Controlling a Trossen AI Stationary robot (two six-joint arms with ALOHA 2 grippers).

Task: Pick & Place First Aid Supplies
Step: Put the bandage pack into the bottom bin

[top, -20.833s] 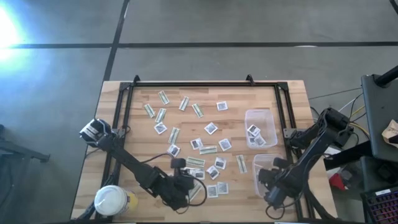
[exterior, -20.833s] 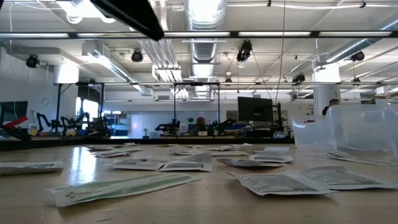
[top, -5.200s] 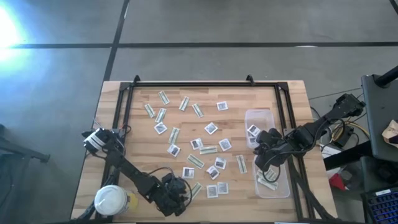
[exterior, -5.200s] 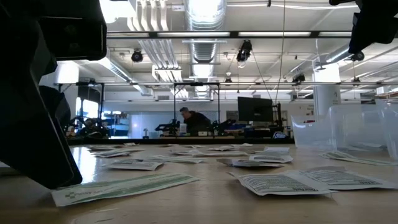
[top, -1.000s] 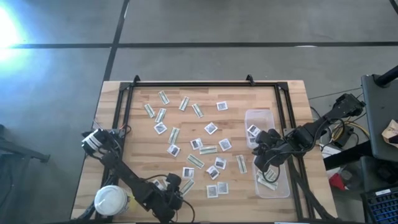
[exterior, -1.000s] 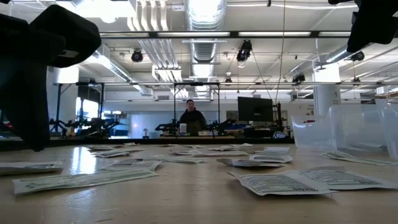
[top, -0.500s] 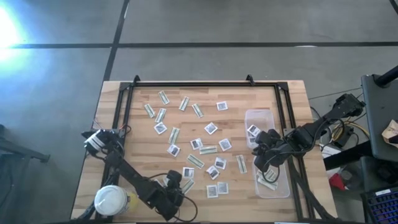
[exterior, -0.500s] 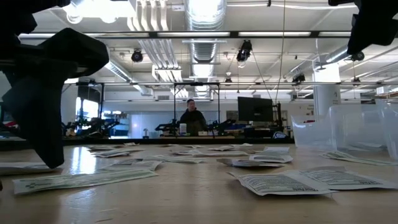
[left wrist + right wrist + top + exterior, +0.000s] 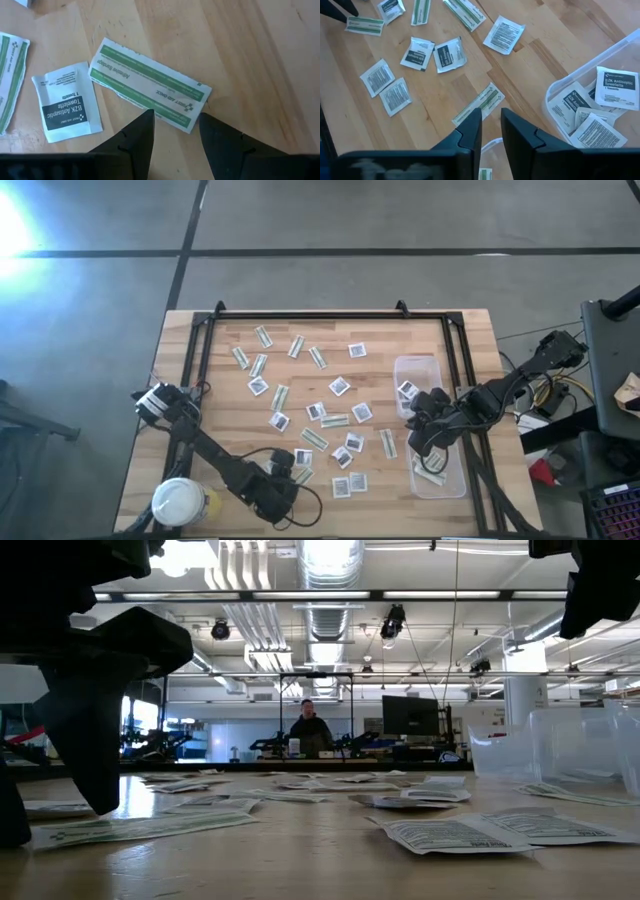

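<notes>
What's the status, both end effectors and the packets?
Left end effector open, low over a green-and-white strip near the table's front edge. Right end effector empty, hovering between the clear tubs. Packets mostly unsorted on the table. Nothing blocking.

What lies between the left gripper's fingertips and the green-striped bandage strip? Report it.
Nothing: in the left wrist view the left gripper stands open right at the bandage strip, its fingertips at the strip's near edge, a towelette packet just left of the strip.
</notes>
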